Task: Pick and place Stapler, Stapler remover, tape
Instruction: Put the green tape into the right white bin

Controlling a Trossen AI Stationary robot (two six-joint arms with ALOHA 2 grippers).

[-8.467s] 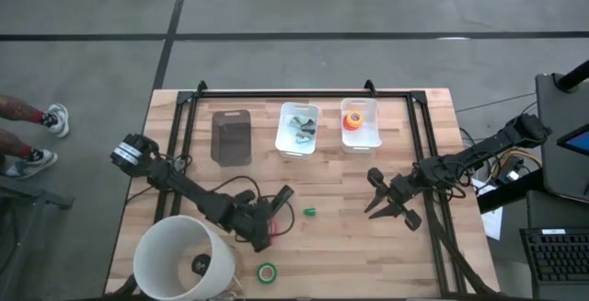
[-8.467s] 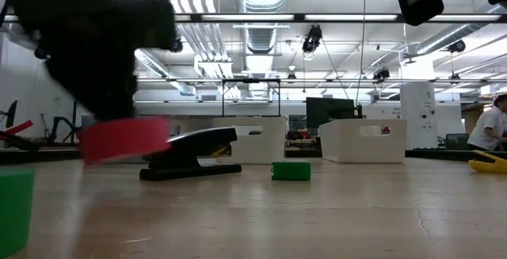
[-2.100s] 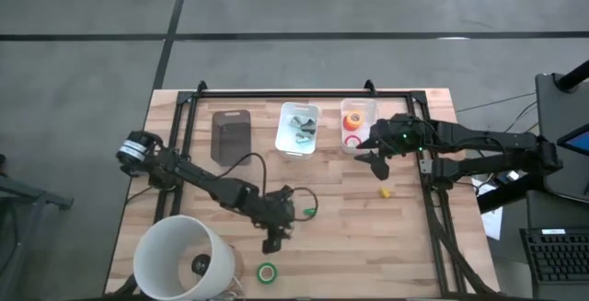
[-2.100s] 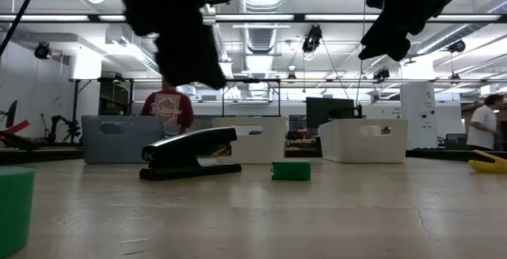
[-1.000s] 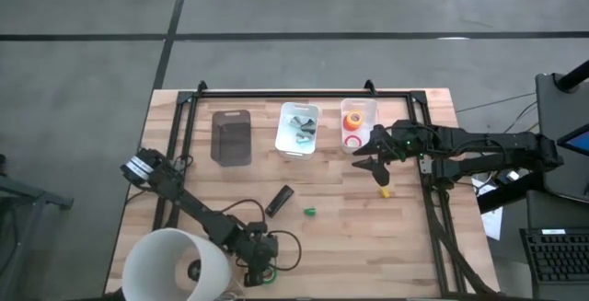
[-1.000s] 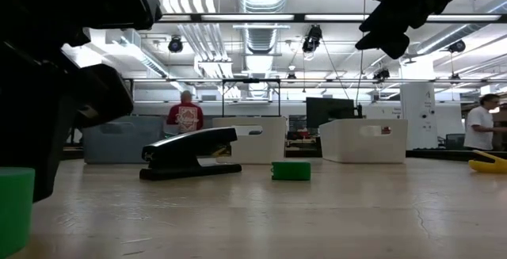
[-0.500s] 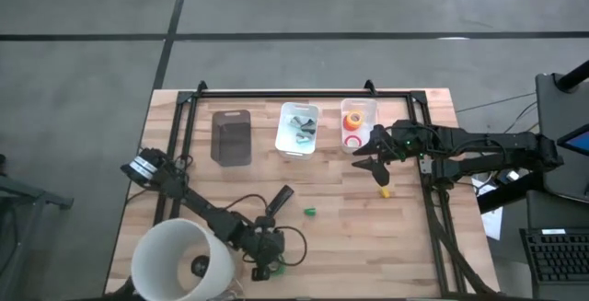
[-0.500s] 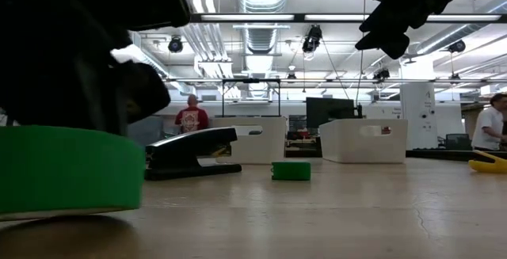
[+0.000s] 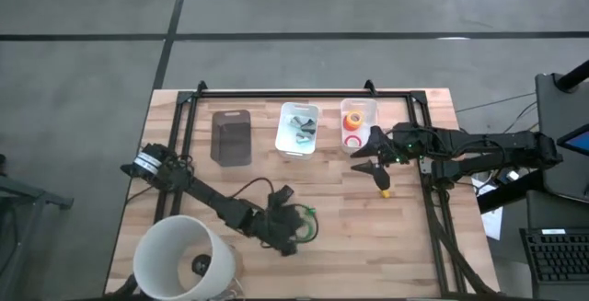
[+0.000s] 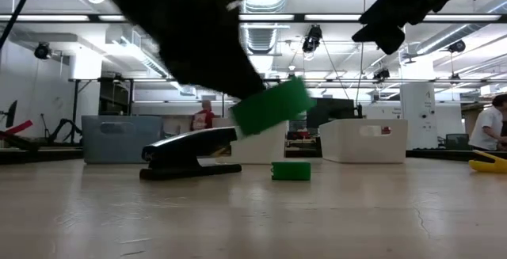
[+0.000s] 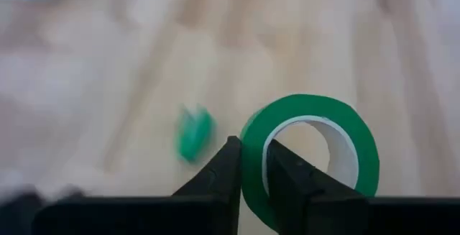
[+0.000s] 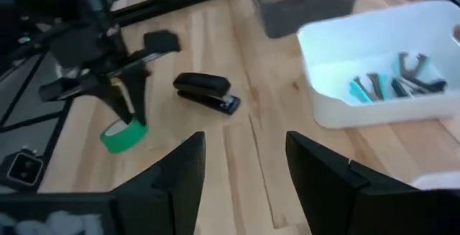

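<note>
The green tape roll [image 10: 272, 104] hangs tilted above the table, and my left gripper [image 9: 290, 232] is shut on it. The black stapler [image 9: 279, 195] lies on its base on the wood just beyond, with a small green piece [image 9: 310, 212] beside it. My right gripper [image 9: 359, 156] hovers open with nothing between its fingers, near the white bin [image 9: 373, 140] that holds the red and orange tape rolls [image 9: 352, 121]. Stapler removers [image 12: 388, 84] lie in the middle white bin [image 9: 297, 144]. My left gripper pinches the green roll's ring wall [image 11: 251, 149], one finger inside the centre hole and one outside. The fingers [image 12: 133, 95] come from above, pointing down. The roll hangs below them, lifted clear of the table and tilted.
A dark grey bin [image 9: 231, 137] stands at the back left. A large white bucket [image 9: 175, 260] sits at the near left corner. A small yellow object [image 9: 384, 191] lies on the table below my right gripper. People stand in the room behind.
My left gripper has taken hold of the green roll near the table's near edge and has carried it up and toward the far right, next to the stapler. The roll, which lay flat on the table, now hangs clear and tilted.
</note>
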